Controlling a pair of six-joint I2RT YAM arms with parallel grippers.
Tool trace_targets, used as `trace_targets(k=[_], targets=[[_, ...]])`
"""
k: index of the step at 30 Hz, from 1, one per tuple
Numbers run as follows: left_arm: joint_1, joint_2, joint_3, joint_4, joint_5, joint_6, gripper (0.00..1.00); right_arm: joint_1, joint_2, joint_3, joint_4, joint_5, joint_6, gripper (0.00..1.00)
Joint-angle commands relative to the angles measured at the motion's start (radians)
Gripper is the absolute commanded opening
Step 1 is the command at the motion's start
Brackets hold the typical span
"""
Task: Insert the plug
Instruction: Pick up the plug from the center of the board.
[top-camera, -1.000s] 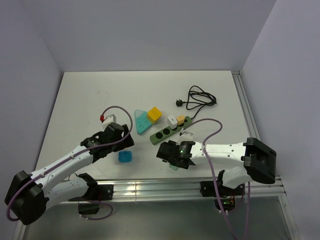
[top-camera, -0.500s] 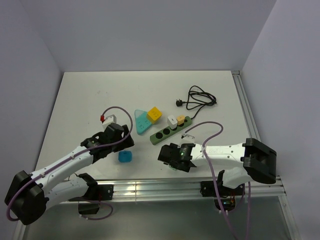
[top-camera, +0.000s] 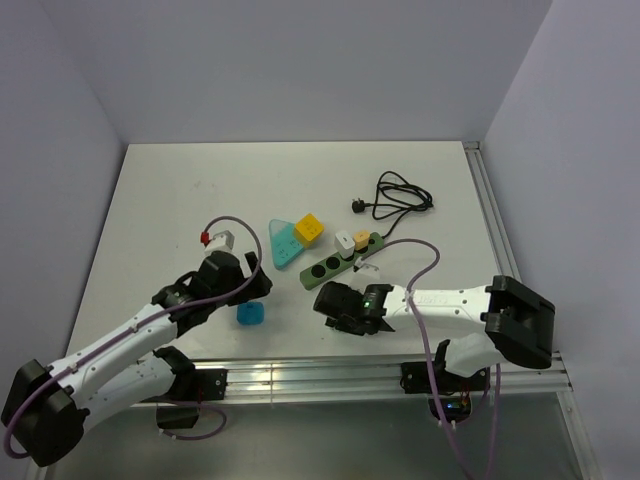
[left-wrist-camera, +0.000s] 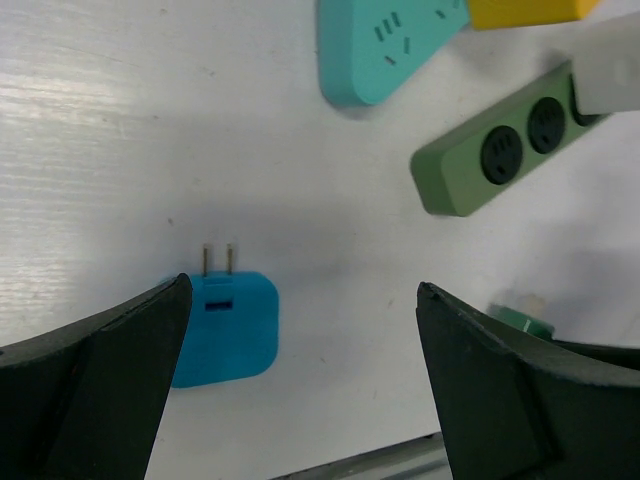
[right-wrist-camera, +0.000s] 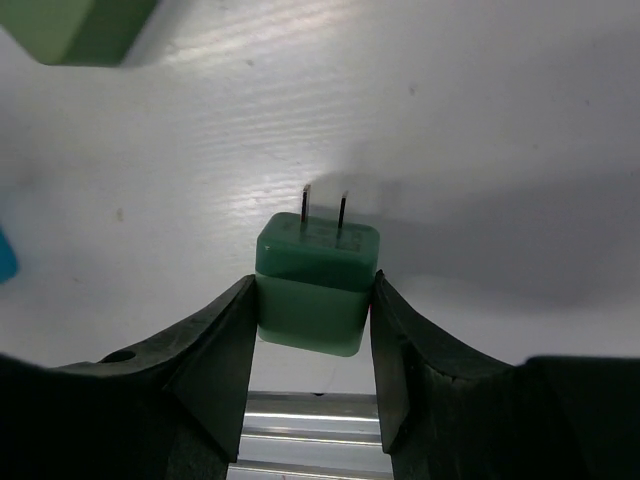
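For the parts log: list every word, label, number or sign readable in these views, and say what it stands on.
No legible text anywhere.
green plug: faint raised marks on its prong face, too blurred to read.
blue plug: small moulded patch by the prongs, unreadable.
green power strip and teal socket block: no lettering visible.

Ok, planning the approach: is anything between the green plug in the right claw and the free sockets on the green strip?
Nothing visible does. Only bare table lies between the green plug, gripped in the right claw, and the free sockets of the green strip.
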Motion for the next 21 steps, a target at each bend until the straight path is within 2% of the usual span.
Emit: trace_targets(k=[1, 5, 9, 13, 21], targets=[[-0.005, -0.070, -0.029, 0.107, 0.083, 0.043, 1.00, -0.034, -0.070, 0.033, 0.124, -0.011, -0.172, 0.17], [-0.005, -0.081, -0.016, 0.109, 0.101, 0.031, 0.99, -0.039, -0.114, 0.005, 0.303, -0.064, -0.462, 0.11], [-0.005, 0.000, 0.072, 0.061, 0.153, 0.016, 0.99, -0.038, -0.146, -0.056, 0.434, -0.109, -0.635, 0.11], [-0.005, 0.061, 0.150, 0.044, 0.221, 0.006, 0.99, -0.025, -0.184, -0.096, 0.547, -0.117, -0.784, 0.11], [-0.003, 0.152, 0.222, 0.083, 0.431, 0.035, 0.99, 0.016, -0.215, -0.134, 0.639, -0.097, -1.005, 0.10]])
